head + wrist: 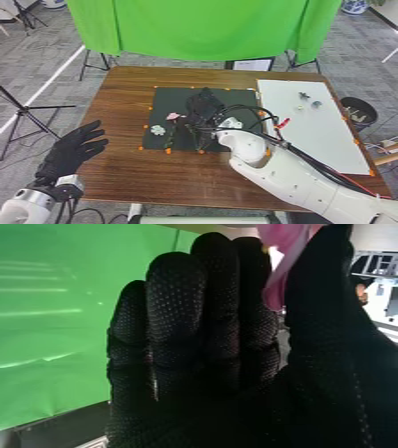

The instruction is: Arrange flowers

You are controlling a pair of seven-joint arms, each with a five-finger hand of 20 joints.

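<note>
In the head view my right hand [204, 106] is over the dark mat [209, 92], fingers closed. Just left of it is a pink flower [173, 116] with a dark green stem. A white flower [158, 130] rests farther left. In the right wrist view my right hand [200, 374] has closed fingers, and pink petals [278, 279] show between the thumb and fingers, which hold the flower. My left hand [73, 152] stands open at the table's left edge.
On the right, a white board [324, 135] holds several small flower-like pieces [305, 95]. A red object [282, 123] is beside the right forearm. Orange markers edge the mat. A black bin [358, 111] stands beyond the table's [124, 90] right edge.
</note>
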